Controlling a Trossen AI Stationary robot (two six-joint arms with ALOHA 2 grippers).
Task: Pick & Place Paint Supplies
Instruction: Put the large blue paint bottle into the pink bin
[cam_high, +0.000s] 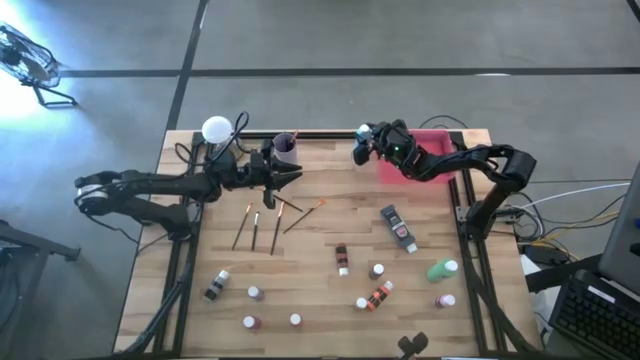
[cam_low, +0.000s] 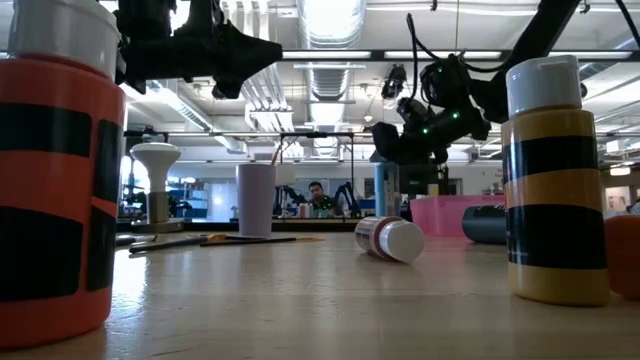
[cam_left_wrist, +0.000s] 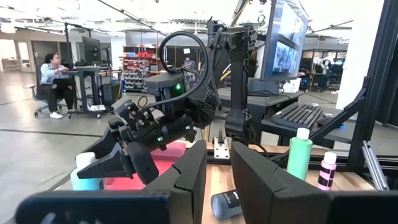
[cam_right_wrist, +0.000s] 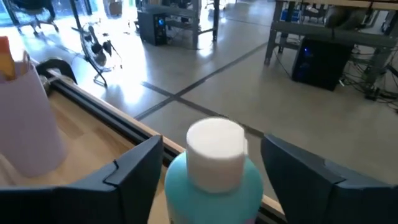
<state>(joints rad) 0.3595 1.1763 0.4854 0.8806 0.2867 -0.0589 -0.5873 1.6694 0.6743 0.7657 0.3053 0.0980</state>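
Right wrist view first: smack in front of the lens is a teal paint bottle (cam_right_wrist: 214, 186) with a white cap, standing upright between the right gripper (cam_right_wrist: 211, 149)'s two fingers. The claw is spread wide and straddles the bottle. I can't tell if the pads actually touch it. The bottle looks like light, stiff plastic with smooth round sides, so it's probably a bit slippery. I'd squeeze the body below the cap, not the cap itself. The lilac cup (cam_right_wrist: 28, 118) sits off to one side.

High view: that bottle (cam_high: 360, 152) is at 12 o'clock on the table (cam_high: 330, 215), right at the back edge, so a nudge could tip it off. The pink tray (cam_high: 435, 140) is just beside it at 1 o'clock, so it's a short hop. The left gripper (cam_high: 293, 177) hangs around 10 o'clock, above the brushes (cam_high: 255, 225). More bottles are scattered from 5 to 7 o'clock, well clear of both arms.

Low view: the bottle (cam_low: 385, 190) stands on the wood next to the tray (cam_low: 440, 215).

Left wrist view: the left claw's fingers (cam_left_wrist: 186, 180) are narrow, with just a slim gap and nothing in it that I can see.
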